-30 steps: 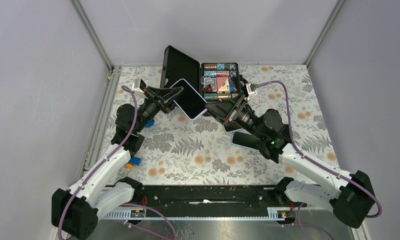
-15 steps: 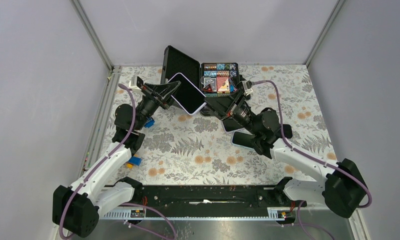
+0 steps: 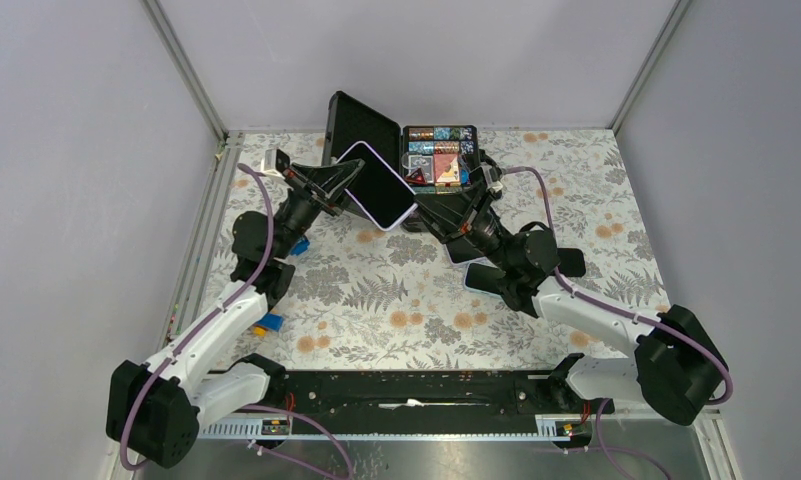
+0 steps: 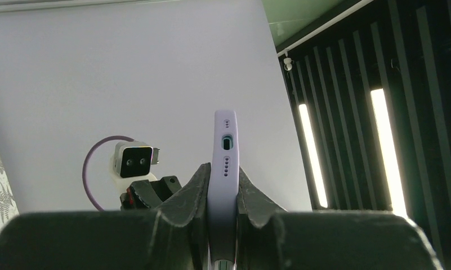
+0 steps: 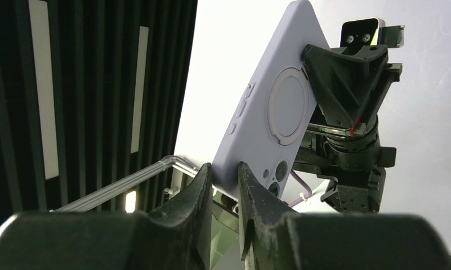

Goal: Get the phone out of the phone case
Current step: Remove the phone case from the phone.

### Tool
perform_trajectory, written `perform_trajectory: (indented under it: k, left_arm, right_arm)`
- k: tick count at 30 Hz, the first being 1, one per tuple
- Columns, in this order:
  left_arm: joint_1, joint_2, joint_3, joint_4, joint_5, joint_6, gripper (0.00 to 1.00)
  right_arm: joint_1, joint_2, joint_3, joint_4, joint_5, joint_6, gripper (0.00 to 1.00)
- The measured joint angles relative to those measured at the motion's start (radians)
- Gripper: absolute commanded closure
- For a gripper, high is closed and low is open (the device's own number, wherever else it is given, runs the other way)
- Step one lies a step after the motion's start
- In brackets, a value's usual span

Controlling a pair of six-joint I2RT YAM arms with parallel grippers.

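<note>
A phone (image 3: 378, 188) with a dark screen sits inside a lilac phone case (image 5: 273, 107) and is held in the air above the back of the table. My left gripper (image 3: 346, 184) is shut on the case's bottom end; the port edge (image 4: 225, 152) stands upright between my left gripper's (image 4: 223, 171) fingers. From the right, my right gripper (image 3: 417, 211) is shut on the case's corner next to the camera lenses (image 5: 277, 173), with the right gripper's (image 5: 225, 171) fingers pressed against both faces. The case's back shows a round ring.
An open black hard case (image 3: 360, 124) stands at the back, with a tray of colourful small items (image 3: 439, 157) beside it. A dark flat device (image 3: 498, 281) lies under my right arm. Blue (image 3: 298, 246) and orange (image 3: 269, 323) blocks lie by my left arm.
My right gripper has turned and moved up slightly at the phone's lower corner and shut on it. The left gripper has lifted the phone slightly and keeps its grip.
</note>
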Motion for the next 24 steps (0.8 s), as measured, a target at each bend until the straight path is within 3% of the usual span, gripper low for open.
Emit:
perform_trajectory:
  k: [11, 15, 21, 22, 24]
  left_arm:
    - [-0.013, 0.036, -0.056, 0.125, -0.049, -0.047, 1.0]
    - [-0.015, 0.046, -0.066, 0.162, -0.071, -0.077, 1.0]
    - [-0.038, 0.036, -0.066, 0.269, -0.072, -0.135, 1.0]
    - [-0.039, 0.031, -0.066, 0.272, -0.071, -0.135, 1.0]
    - [-0.039, 0.024, -0.066, 0.27, -0.072, -0.134, 1.0]
  right_arm:
    - [0.0, 0.068, -0.027, 0.132, 0.011, 0.056, 1.0]
    - [0.0, 0.041, -0.032, 0.086, 0.024, 0.039, 1.0]
    - [0.0, 0.029, -0.048, -0.135, 0.024, -0.095, 1.0]
    - [0.0, 0.023, -0.049, -0.184, 0.024, -0.127, 0.93]
    - [0.0, -0.004, -0.05, -0.262, 0.024, -0.19, 0.6]
